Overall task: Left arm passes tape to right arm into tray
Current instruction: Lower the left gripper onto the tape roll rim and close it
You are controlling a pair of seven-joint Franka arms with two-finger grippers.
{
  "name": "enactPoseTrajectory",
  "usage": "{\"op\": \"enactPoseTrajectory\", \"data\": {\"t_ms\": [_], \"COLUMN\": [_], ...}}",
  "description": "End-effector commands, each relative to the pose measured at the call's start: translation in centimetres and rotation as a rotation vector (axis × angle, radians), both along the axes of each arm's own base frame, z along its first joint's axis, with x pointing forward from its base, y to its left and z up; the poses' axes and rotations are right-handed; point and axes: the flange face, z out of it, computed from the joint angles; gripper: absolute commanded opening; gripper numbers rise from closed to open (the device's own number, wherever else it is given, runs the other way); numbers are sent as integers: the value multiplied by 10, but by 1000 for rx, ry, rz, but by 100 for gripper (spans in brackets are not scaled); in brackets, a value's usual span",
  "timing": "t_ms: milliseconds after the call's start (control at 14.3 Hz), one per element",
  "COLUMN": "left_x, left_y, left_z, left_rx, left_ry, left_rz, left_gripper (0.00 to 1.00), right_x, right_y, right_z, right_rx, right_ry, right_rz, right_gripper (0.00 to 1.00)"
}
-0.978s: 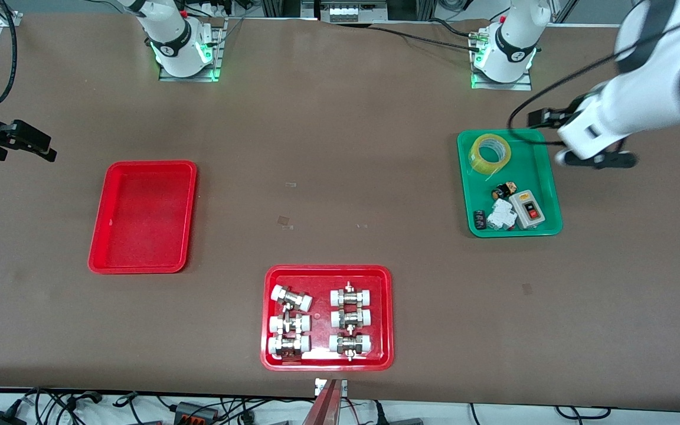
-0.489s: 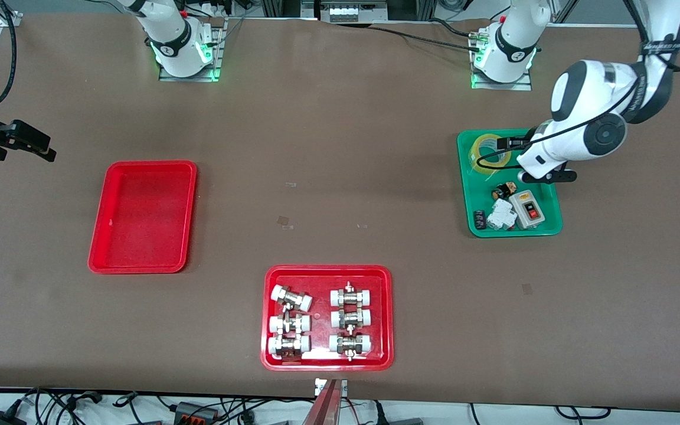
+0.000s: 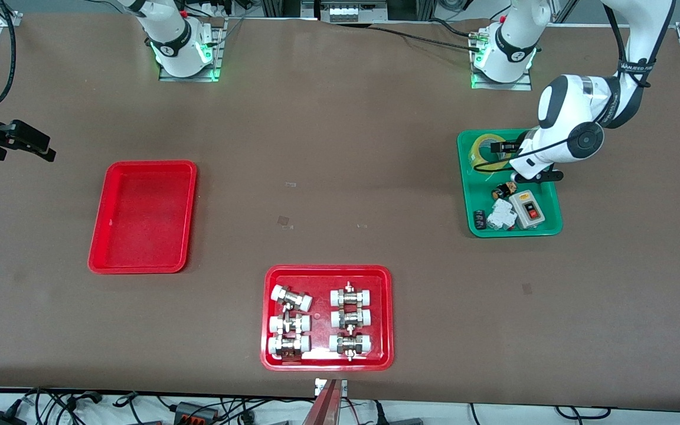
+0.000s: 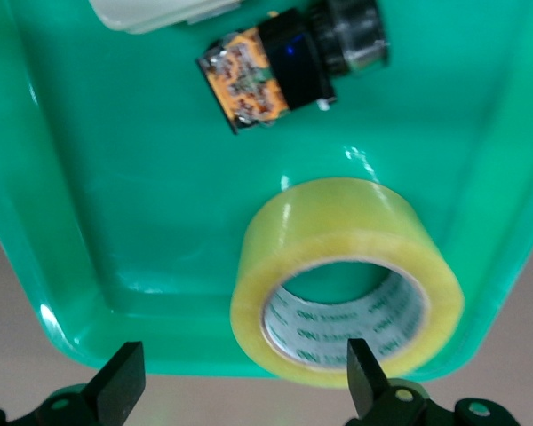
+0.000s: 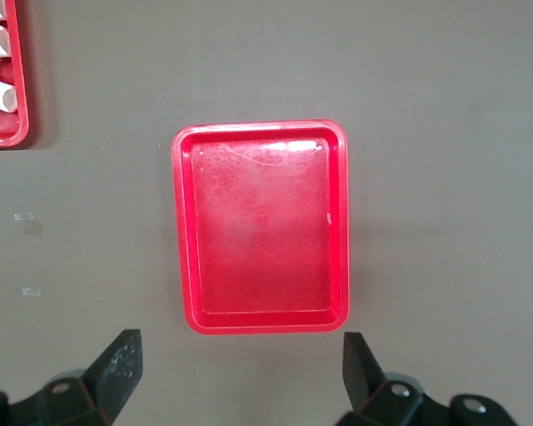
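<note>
The tape (image 3: 474, 151), a yellowish roll with a pale core, lies in the green tray (image 3: 552, 228) at the corner toward the arms' bases. My left gripper (image 3: 535, 175) hangs over that tray. In the left wrist view the tape (image 4: 346, 284) lies flat on the green tray (image 4: 142, 177). My left gripper (image 4: 244, 390) is open and empty above it, with one finger by the roll's rim. The red tray (image 3: 142, 218) sits empty toward the right arm's end. My right gripper (image 3: 27, 141) waits high beside it. In the right wrist view it (image 5: 240, 373) is open above the red tray (image 5: 262, 231).
A black and orange part (image 3: 504, 190), a grey switch box (image 3: 528, 209) and a white part (image 3: 500, 215) also lie in the green tray. A second red tray (image 3: 270, 360) of white-capped metal fittings stands near the front edge.
My left arm has swung in from the table's end and come down over the green tray and the tape. The right arm has not moved.
</note>
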Motion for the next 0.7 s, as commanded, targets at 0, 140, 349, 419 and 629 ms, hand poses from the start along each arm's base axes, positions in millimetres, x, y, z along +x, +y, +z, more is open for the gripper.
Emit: {"op": "enactPoseTrajectory", "data": {"t_ms": [0, 140, 349, 419, 629], "left_x": [-2, -3, -5, -6, -6], "left_y": [13, 13, 11, 10, 10], "left_z": [-10, -12, -17, -17, -18], "left_rx": [-39, -51, -65, -68, -73], "left_ry": [4, 7, 21, 21, 25], "left_rz": [-5, 9, 32, 36, 44], "left_gripper": [88, 64, 44, 40, 32], "right_x": [-6, -6, -5, -6, -5], "right_y": [-2, -2, -2, -2, -2], "right_z": [3, 3, 4, 3, 4], "right_rx": [-2, -1, -1, -1, -1], "right_ry": [3, 3, 1, 3, 0], "right_rz": [10, 9, 8, 8, 8], "right_gripper": [100, 100, 100, 100, 100]}}
